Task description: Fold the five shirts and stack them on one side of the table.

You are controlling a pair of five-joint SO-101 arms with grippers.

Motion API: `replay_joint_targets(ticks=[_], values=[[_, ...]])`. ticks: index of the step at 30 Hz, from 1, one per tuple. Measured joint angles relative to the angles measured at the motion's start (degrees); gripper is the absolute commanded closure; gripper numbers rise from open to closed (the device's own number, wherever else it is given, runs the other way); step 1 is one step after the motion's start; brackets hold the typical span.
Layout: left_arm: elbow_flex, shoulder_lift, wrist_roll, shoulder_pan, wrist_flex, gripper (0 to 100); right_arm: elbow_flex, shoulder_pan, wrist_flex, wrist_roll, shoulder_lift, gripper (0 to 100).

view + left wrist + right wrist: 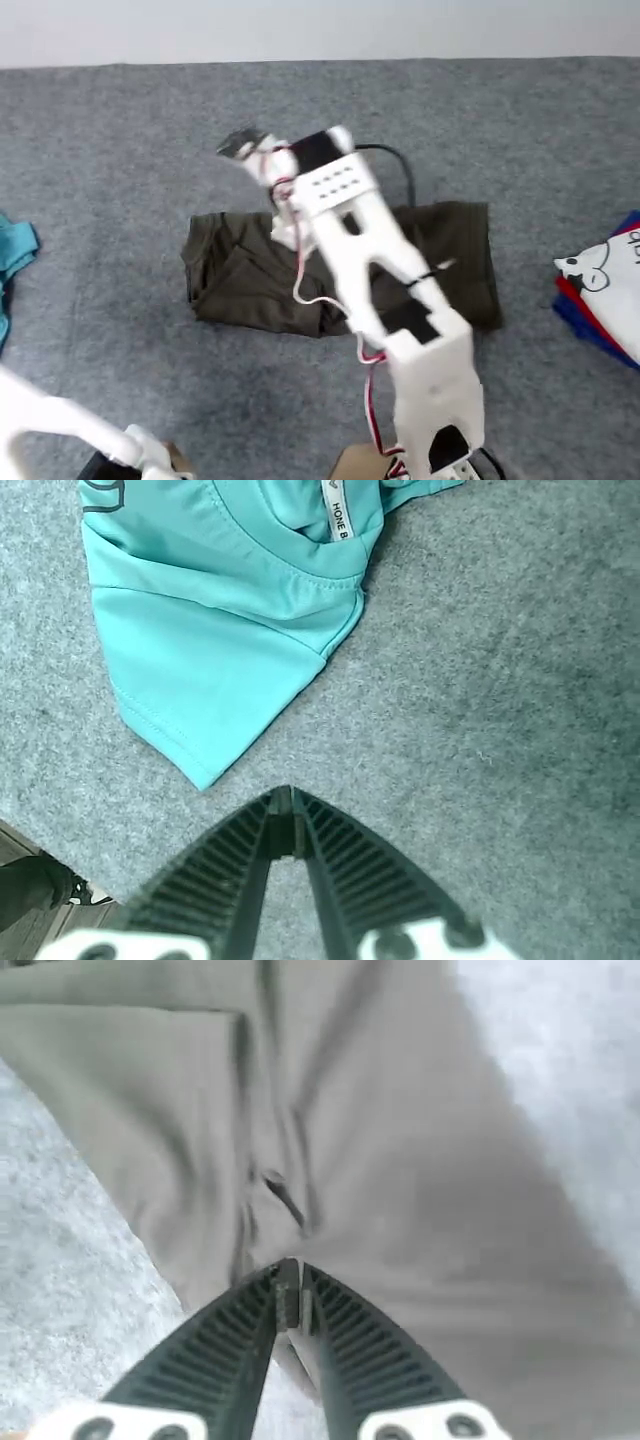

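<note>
A dark olive shirt (240,270) lies partly folded in the middle of the grey table cover (120,150). My right arm stretches over it from the near edge, and my right gripper (240,147) hangs over the shirt. In the right wrist view this gripper (289,1285) is shut, its tips over the edge of the olive shirt (400,1160); nothing shows between them. A teal shirt (12,250) lies crumpled at the table's left edge. My left gripper (290,815) is shut and empty, just short of the teal shirt's sleeve (200,710).
A stack of folded shirts (600,285), white on red on blue, sits at the right edge. A black cable (400,165) runs behind the right arm. The left arm's white link (60,420) crosses the near left corner.
</note>
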Motion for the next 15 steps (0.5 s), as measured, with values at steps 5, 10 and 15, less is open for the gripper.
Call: replay_joint_targets(ticks=[5,10,15], values=[[-0.1,0.0,0.0,0.0,1.1,99,6.1,9.0,0.0,-0.6,-6.8,98.7],[-3.3,0.0,0.0,0.2,4.8,99,8.1,21.4,0.0,-3.8,-7.8,98.7],[-6.2,0.0,0.0,0.2,8.5,99,12.7,29.0,0.0,-4.2,-7.8,98.8]])
